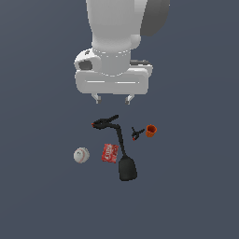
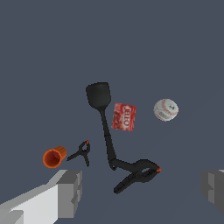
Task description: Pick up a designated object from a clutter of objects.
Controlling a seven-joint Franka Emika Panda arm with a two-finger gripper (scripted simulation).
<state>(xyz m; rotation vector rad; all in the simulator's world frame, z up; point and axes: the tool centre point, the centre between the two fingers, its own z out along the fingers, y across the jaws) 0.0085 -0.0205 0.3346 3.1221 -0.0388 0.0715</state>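
Note:
The white baseball [image 1: 81, 155] with thin red stitching lies on the dark floor, at the exterior view's left of the clutter; it also shows in the wrist view [image 2: 166, 109]. My gripper [image 1: 112, 98] hangs open and empty well above the clutter, over the larger clamp [image 1: 105, 123]. In the wrist view the fingers [image 2: 70, 188] stand wide apart around the larger clamp [image 2: 135, 173]. A flat red packet [image 1: 108, 152] lies beside the ball, also seen in the wrist view [image 2: 124, 117].
A black long-handled spatula [image 1: 125, 158] lies beside the packet, its blade toward the front. A small black clamp [image 1: 136, 134] and a small orange cup [image 1: 151, 130] lie on the exterior view's right. The wrist view shows the spatula [image 2: 103, 113] and cup [image 2: 54, 157].

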